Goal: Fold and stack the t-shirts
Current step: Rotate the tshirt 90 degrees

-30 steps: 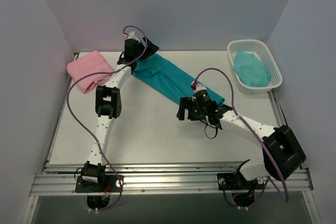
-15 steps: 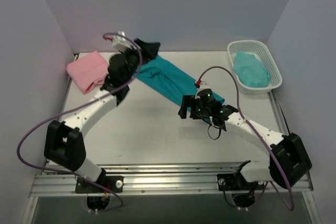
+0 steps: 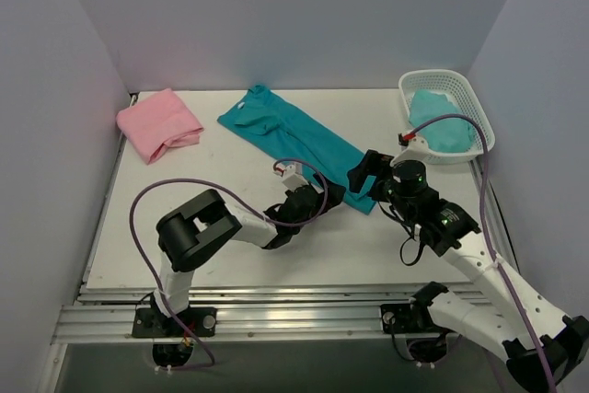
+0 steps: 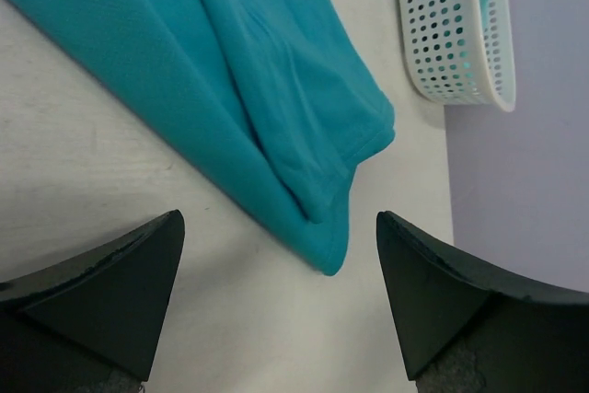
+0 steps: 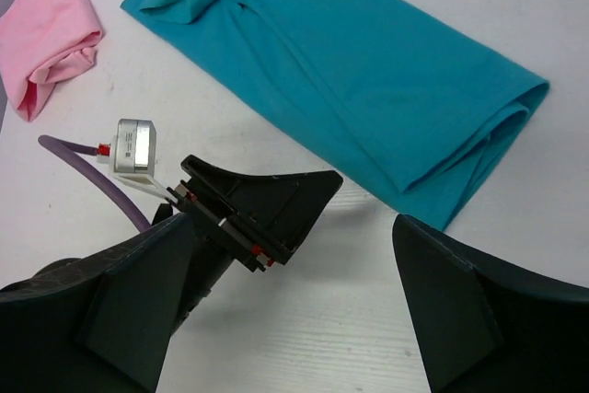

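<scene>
Teal t-shirt [image 3: 294, 135] lies in a long diagonal strip, collar toward the worktop's [image 3: 230, 255] far edge, hem near-right, just ahead of the left gripper [image 4: 278, 223] and right gripper [image 3: 363, 172] — both wide, empty.

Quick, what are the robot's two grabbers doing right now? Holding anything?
Left gripper: open, holding nothing.
Right gripper: open, holding nothing.
</scene>
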`<state>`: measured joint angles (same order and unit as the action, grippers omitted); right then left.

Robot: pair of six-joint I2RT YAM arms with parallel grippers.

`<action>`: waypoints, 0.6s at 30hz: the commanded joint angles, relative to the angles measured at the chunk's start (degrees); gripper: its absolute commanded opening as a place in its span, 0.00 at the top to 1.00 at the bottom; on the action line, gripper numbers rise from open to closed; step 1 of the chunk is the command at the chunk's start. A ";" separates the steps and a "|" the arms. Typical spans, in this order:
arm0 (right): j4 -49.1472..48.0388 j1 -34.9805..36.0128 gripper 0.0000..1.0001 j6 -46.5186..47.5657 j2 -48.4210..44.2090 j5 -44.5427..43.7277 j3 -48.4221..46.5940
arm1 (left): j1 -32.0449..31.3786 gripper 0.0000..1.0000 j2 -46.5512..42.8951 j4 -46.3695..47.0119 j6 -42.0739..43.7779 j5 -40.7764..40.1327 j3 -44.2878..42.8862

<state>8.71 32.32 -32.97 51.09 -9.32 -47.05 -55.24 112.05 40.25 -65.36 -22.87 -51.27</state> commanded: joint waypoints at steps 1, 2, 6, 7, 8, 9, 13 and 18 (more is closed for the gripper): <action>5.26 -0.50 0.15 -0.17 -0.99 -4.47 -2.08 | -1.70 0.06 3.60 5.80 -4.42 -3.40 -3.49; 5.44 -0.59 0.15 -0.08 -1.17 -4.65 -2.17 | -1.88 0.06 4.48 5.98 -4.86 -3.32 -4.01; 6.14 -0.67 0.15 0.19 -1.61 -5.70 -2.35 | -2.76 0.06 9.06 6.51 -6.53 -2.18 -8.83; 6.23 -0.67 0.14 0.27 -1.70 -5.97 -2.52 | -2.85 0.06 10.63 6.42 -6.71 -2.00 -9.55; 6.23 -0.76 0.15 0.36 -1.70 -6.06 -2.61 | -3.03 0.06 11.25 6.25 -6.88 -1.83 -10.25; 6.41 -0.76 0.15 0.45 -1.61 -6.32 -2.70 | -3.03 0.06 11.78 6.07 -6.97 -1.74 -10.87; 6.58 -1.03 0.15 0.63 -1.70 -6.59 -2.96 | -3.03 0.06 13.63 5.45 -6.62 -1.91 -12.98; 5.88 -1.11 0.14 0.45 -1.61 -6.32 -2.35 | -2.59 0.04 14.16 5.63 -5.04 -1.56 -13.86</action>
<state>14.59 31.79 -32.93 50.02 -13.98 -47.81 -58.02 124.97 45.34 -71.55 -24.21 -63.81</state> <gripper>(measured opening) 0.854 0.965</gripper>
